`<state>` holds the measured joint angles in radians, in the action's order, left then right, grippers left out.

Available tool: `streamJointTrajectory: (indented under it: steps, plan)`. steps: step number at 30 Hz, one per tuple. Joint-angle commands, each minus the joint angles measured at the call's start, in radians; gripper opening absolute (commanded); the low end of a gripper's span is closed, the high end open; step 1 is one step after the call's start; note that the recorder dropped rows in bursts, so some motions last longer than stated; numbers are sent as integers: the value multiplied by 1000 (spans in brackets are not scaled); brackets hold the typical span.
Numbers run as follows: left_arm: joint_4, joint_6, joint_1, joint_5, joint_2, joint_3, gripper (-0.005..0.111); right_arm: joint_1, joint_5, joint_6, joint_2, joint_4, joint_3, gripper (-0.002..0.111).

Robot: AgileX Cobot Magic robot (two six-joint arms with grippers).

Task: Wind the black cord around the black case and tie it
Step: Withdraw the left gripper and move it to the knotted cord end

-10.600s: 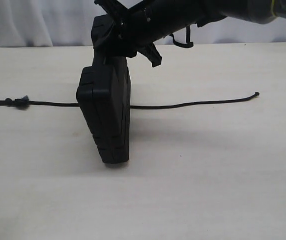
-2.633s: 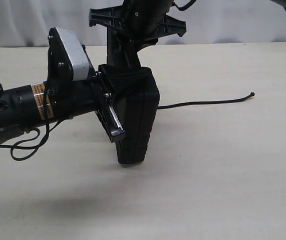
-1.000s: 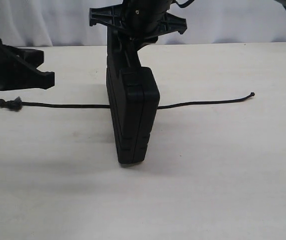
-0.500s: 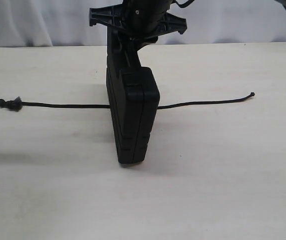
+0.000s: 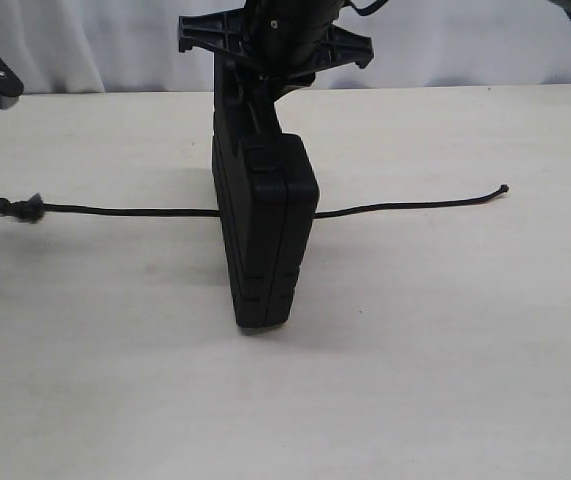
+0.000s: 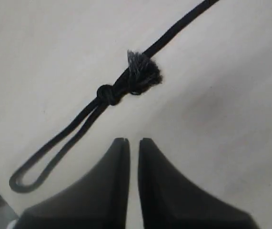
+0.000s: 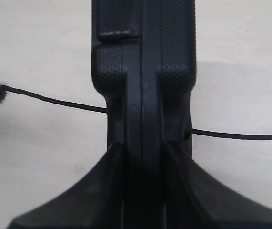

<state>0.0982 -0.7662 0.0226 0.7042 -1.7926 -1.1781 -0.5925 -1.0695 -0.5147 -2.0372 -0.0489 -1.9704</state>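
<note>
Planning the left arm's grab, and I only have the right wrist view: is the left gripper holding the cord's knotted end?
Observer: No. The left gripper is close to the knot of the black cord but not on it. Its jaws are a narrow slit apart with nothing between them.
Operator: Where does the cord's other end lie?
Observer: Its tip lies loose on the table, right of the black case in the exterior view.

The pale table (image 5: pixel 445 350) bears the outstretched black cord (image 5: pixel 125 211) and the upright black case (image 5: pixel 265 240).
</note>
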Motion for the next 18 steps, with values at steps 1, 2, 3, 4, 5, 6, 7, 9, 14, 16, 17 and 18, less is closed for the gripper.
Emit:
streamJointTrajectory:
  steps: [1, 2, 3, 4, 5, 6, 7, 9, 14, 16, 17, 18]
  plan:
    - [40, -115, 2, -70, -76, -10, 41, -3, -32, 7, -13, 7, 0, 4]
    - [64, -129, 2, -79, -91, -10, 50, -3, -32, 7, -13, 7, 0, 4]
    - [111, -139, 2, -90, -102, -10, 56, -3, -32, 7, -13, 7, 0, 4]
    - [159, -138, 2, -92, -116, -10, 61, -3, -32, 7, -13, 7, 0, 4]
    - [204, -138, 2, -92, -127, -10, 63, -3, -32, 7, -13, 7, 0, 4]
    - [244, -138, 2, -92, -139, -10, 63, -3, -32, 7, -13, 7, 0, 4]
    - [267, -138, 2, -90, -149, -10, 63, -3, -32, 7, -13, 7, 0, 4]
    - [303, -138, 2, -98, -171, -10, 63, -3, -32, 7, -13, 7, 0, 4]
    - [311, -82, 64, -280, -228, -10, 62, -3, -32, 7, -13, 7, 0, 4]
    - [301, -84, 87, -304, -255, -10, 52, -3, -32, 7, -13, 7, 0, 4]
    - [301, -84, 93, -308, -276, -10, 46, -3, -32, 7, -13, 7, 0, 4]
    - [301, -84, 93, -310, -292, -10, 44, -3, -32, 7, -13, 7, 0, 4]
